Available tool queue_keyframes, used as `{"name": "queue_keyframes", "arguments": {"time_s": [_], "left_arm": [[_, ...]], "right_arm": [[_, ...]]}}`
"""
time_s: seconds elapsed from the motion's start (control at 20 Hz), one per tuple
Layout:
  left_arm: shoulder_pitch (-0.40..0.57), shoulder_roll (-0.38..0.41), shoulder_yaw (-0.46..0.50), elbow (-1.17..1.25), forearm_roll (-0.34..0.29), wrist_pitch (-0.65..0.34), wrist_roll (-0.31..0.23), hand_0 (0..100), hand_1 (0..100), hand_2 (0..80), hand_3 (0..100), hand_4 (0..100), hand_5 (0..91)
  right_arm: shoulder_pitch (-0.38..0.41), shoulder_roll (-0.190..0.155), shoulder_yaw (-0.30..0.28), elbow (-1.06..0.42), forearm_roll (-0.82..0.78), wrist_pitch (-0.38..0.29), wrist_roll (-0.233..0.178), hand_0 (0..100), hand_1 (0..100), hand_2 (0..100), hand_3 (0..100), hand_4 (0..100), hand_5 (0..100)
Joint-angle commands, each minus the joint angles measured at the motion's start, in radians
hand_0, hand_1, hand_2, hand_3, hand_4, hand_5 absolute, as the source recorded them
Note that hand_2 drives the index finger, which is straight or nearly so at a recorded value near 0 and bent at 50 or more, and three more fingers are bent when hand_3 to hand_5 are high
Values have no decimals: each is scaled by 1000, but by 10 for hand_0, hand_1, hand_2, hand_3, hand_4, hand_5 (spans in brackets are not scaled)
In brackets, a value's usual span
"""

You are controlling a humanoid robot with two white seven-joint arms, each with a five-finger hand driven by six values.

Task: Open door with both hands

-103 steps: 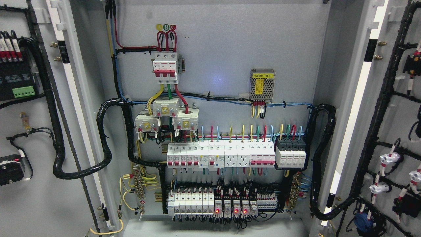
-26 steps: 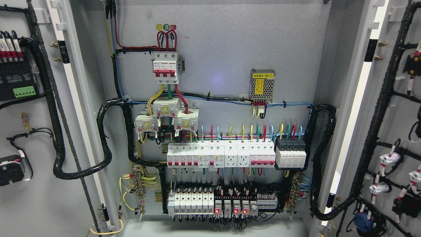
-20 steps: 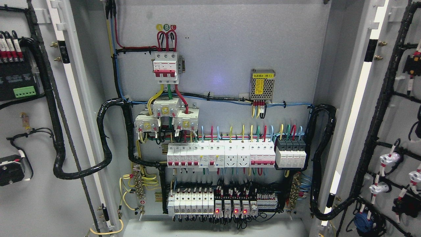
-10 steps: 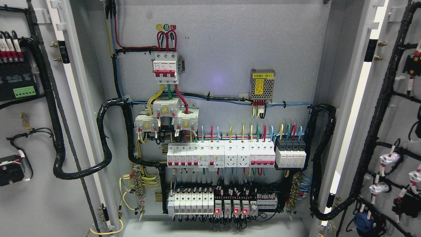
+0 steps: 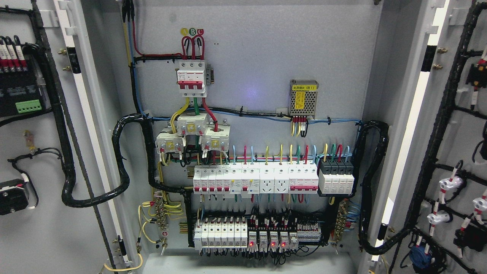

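Left door (image 5: 38, 236): flat grey painted metal leaf, swung wide open left of the back panel (image 5: 258, 57), long axis upright, inner face showing.
Right door (image 5: 452, 160): same grey metal, open to the right of the back panel, upright, inner face showing.
Cable loom (image 5: 121, 167): black ribbed conduit curving from the left door to the back panel.
Power supply (image 5: 303, 97): perforated metal box, yellow label, upper right on the back panel.
Fingers: no hand in view, state cannot be told.

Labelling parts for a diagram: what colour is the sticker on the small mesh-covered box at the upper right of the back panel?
Yellow, with dark print; the sticker shows best in the head view.
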Motion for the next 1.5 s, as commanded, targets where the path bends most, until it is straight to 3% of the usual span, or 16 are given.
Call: {"name": "queue_keyframes", "arguments": {"time_s": [0.0, 0.2, 0.3, 0.45, 0.55, 0.85, 0.95, 1.3, 1.45], "left_arm": [[-58, -117, -12, 281, -15, 7, 4, 0, 0, 0, 0, 0, 0], [-89, -157, -12, 370, -17, 33, 7, 0, 0, 0, 0, 0, 0], [-98, -164, -12, 388, -17, 79, 11, 0, 0, 0, 0, 0, 0], [-101, -177, -10, 410, -21, 104, 13, 0, 0, 0, 0, 0, 0], [-100, -187, -9, 434, -53, 106, 13, 0, 0, 0, 0, 0, 0], [-100, -206, -9, 486, -83, 115, 14, 0, 0, 0, 0, 0, 0], [-101, -206, -9, 486, -87, 167, 14, 0, 0, 0, 0, 0, 0], [-100, -203, -9, 502, -90, 207, 14, 0, 0, 0, 0, 0, 0], [-100, -203, -9, 509, -110, 207, 16, 0, 0, 0, 0, 0, 0]], "right_arm": [[-5, 11, 2, 164, 29, 89, -5, 0, 0, 0, 0, 0, 0], [-10, -3, 7, 166, 38, 176, -10, 0, 0, 0, 0, 0, 0], [-11, -6, 7, 169, 55, 184, -28, 0, 0, 0, 0, 0, 0], [-11, -8, 7, 174, 81, 202, -169, 0, 0, 0, 0, 0, 0], [-11, -6, 7, 175, 91, 221, -215, 0, 0, 0, 0, 0, 0], [-10, -5, 8, 198, 184, 285, -223, 0, 0, 0, 0, 0, 0], [-10, -5, 8, 198, 206, 317, -223, 0, 0, 0, 0, 0, 0], [-5, -5, 10, 240, 310, 322, -226, 0, 0, 0, 0, 0, 0], [0, -6, 13, 247, 351, 325, -249, 0, 0, 0, 0, 0, 0]]}}
